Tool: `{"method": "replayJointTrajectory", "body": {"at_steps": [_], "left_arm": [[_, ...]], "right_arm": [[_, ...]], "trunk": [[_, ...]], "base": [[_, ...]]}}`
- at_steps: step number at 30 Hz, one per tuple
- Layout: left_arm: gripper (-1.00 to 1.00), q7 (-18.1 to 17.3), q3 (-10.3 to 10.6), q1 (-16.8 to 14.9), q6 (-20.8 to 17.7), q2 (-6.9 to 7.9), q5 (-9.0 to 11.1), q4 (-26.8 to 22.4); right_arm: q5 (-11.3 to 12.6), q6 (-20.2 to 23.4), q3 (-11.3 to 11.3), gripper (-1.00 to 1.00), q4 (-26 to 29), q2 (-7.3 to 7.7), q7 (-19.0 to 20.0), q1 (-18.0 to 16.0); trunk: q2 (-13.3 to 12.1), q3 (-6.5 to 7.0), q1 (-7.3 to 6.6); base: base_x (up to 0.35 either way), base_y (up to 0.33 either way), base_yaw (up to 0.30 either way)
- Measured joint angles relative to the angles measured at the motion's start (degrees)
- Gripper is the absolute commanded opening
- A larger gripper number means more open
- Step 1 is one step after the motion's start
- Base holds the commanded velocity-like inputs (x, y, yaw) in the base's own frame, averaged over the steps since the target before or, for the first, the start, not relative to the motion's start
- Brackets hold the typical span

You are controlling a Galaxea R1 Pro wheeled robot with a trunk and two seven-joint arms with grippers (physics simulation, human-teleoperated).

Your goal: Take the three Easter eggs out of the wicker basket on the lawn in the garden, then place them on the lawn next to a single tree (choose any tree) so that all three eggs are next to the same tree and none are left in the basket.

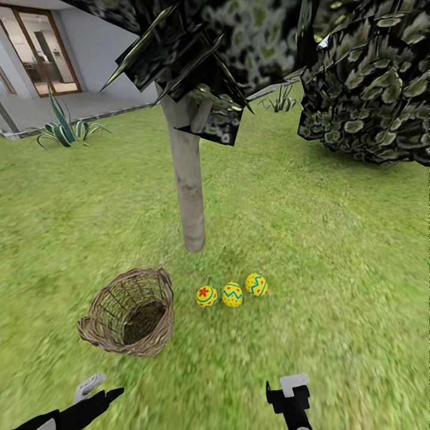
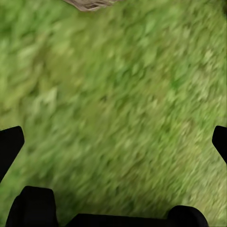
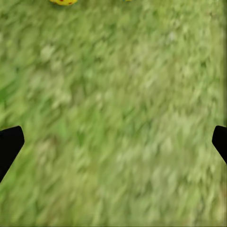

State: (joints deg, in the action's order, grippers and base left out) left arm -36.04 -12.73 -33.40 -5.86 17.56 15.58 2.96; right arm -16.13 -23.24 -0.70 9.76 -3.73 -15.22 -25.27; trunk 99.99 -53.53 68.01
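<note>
Three yellow Easter eggs lie in a row on the lawn (image 1: 334, 251): one with a red flower (image 1: 206, 296), one in the middle (image 1: 232, 294), one on the right (image 1: 256, 284). They rest just in front of the pale trunk of the tree (image 1: 189, 179). To their left stands the brown wicker basket (image 1: 128, 312), with no egg visible inside. My left gripper (image 2: 113, 142) hovers open over grass near the basket's rim (image 2: 90, 4). My right gripper (image 3: 113, 142) is open above grass, an egg's edge (image 3: 63, 2) ahead of it.
A dark-leaved bush (image 1: 370, 89) fills the back right. A white house with a glass door (image 1: 42, 54) and grey paving lies at the back left, with a striped spiky plant (image 1: 63, 128) at the lawn's edge. Open grass spreads to the right.
</note>
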Motion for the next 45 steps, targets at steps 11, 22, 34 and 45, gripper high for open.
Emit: {"method": "replayJointTrajectory", "body": {"at_steps": [11, 22, 34, 45], "left_arm": [[1.0, -0.01, 0.03, 2.25, 0.12, -1.71, -0.02, 0.14], [1.0, -0.01, 0.05, 5.76, 0.05, -1.58, -0.16, 0.13], [1.0, -0.09, 0.0, 8.75, 0.04, -1.61, -0.08, 0.13], [1.0, -0.05, 0.01, 8.78, 0.04, -4.03, -0.08, 0.13]], "right_arm": [[-0.25, 0.12, 0.03, 1.0, -10.11, 0.79, 0.4, 0.05], [-0.41, 0.36, 0.15, 1.0, -11.98, 1.1, 0.73, 2.08], [-0.41, 0.27, 0.15, 1.0, -12.0, 0.99, 0.74, 3.58], [-0.34, 0.81, 0.15, 1.0, -12.34, 0.7, 0.74, 3.83]], "trunk": [[0.0, 1.0, 0.0], [0.0, 2.0, 0.0], [0.0, 3.1, 0.0], [0.0, 4.11, 0.0]], "base": [[0.0, 0.0, -0.021], [0.0, 0.0, 0.0], [0.0, 0.0, 0.0], [0.0, 0.0, 0.0]]}}
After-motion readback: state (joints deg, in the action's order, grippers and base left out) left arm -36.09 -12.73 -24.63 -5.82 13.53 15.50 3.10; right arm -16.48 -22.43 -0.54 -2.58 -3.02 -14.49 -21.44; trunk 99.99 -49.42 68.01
